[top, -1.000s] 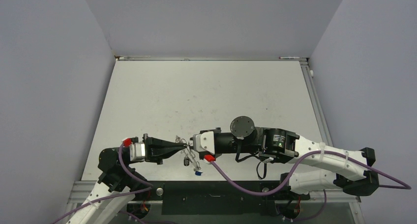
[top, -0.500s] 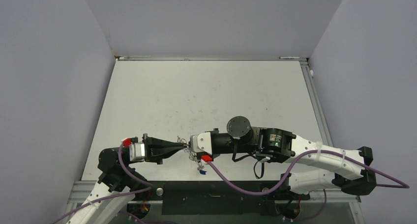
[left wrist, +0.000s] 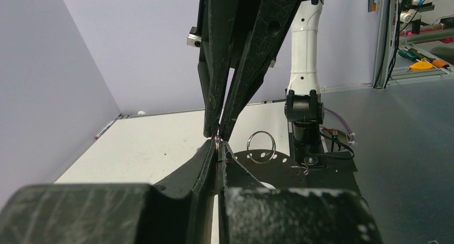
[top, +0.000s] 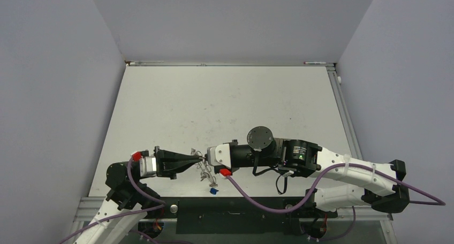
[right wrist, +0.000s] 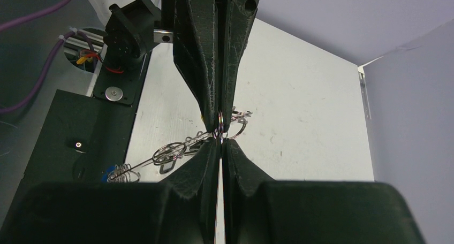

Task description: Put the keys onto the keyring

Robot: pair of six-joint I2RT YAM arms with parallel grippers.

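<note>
At table point(top: 225, 105) front: left pincer point(left wrist: 217, 147), right pincer point(right wrist: 221, 143) clamp keyring point(right wrist: 220, 128).

Pale lilac walls point(top: 230, 19) box my white worktop point(top: 225, 105) on 3 sides; black plate point(top: 241, 207) along its near edge. Beyond that, prob. tools point(left wrist: 420, 61), blurry.

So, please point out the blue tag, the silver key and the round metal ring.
blue tag point(top: 213, 190): top view, middle of the tag.
silver key point(right wrist: 168, 154): right wrist view, on its patterned head.
round metal ring point(left wrist: 262, 132): left wrist view, top of its rim.
</note>
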